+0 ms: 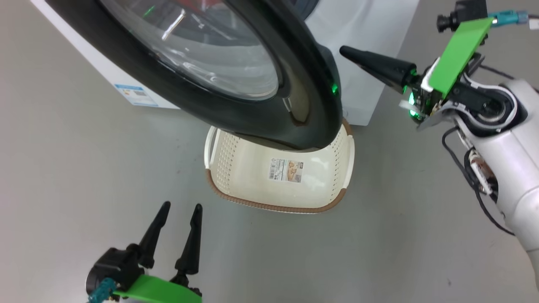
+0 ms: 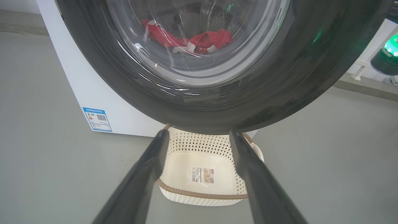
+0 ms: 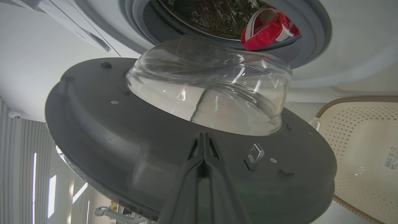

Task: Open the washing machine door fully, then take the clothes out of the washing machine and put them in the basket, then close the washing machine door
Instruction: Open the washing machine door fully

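The left gripper (image 1: 182,205) hangs low, jaws wide apart, ready to grab. The basket (image 1: 269,206) sits under the half-open washing machine door (image 1: 236,113) to catch things. The right gripper (image 1: 345,51), jaws together, points at the door's inside, probably to push it. The clothes (image 3: 267,32) lie in the washing machine (image 1: 370,84).

Smooth grey floor (image 1: 63,189); a dark, green-lit object (image 2: 385,60) stands beyond it.

It looks like a test room, not a home: plain grey floor (image 1: 63,176), the washing machine (image 2: 90,90) with a blue label (image 2: 97,119), a wall camera (image 3: 15,114).
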`<state>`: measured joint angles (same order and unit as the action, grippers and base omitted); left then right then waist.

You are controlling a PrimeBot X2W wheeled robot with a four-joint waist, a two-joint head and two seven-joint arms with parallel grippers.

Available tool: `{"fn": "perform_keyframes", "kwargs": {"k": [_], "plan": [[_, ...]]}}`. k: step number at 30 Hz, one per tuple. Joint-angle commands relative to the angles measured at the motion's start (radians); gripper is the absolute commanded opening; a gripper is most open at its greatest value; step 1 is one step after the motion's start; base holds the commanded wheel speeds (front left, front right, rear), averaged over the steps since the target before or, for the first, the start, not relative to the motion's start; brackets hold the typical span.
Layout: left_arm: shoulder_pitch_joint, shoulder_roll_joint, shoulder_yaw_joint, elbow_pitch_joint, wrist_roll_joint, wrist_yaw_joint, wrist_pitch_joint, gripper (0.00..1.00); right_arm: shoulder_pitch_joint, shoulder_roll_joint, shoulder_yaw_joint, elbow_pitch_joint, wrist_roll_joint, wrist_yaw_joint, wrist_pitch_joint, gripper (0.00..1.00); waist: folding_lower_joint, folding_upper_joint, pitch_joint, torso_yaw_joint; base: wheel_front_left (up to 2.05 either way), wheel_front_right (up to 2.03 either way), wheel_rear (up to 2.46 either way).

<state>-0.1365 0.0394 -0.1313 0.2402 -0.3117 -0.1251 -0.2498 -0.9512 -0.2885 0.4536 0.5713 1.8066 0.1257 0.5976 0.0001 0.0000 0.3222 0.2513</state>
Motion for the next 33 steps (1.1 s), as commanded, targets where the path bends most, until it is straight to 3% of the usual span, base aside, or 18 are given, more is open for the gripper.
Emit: {"fn": "perform_keyframes", "kwargs": {"k": [1, 14, 33], "plan": [[-0.029, 0.011, 0.029, -0.020, -0.010, -0.006, -0.012, 1.00, -0.026, 0.015, 0.000, -0.010, 0.006, 0.005, 0.015, 0.00, 0.0000, 0.0000, 0.015, 0.014, 0.00, 0.00, 0.00], [-0.038, 0.011, 0.017, -0.018, -0.031, -0.006, -0.012, 1.00, -0.060, 0.059, 0.047, 0.099, 0.043, 0.005, 0.190, 0.00, 0.0000, 0.0000, 0.024, 0.038, 0.00, 0.00, 0.00], [0.036, 0.011, 0.021, -0.009, -0.024, -0.006, -0.012, 1.00, 0.173, 0.104, 0.050, -0.036, 0.000, 0.005, 0.221, 0.00, 0.0000, 0.0000, -0.105, 0.083, 0.00, 0.00, 0.00]]}}
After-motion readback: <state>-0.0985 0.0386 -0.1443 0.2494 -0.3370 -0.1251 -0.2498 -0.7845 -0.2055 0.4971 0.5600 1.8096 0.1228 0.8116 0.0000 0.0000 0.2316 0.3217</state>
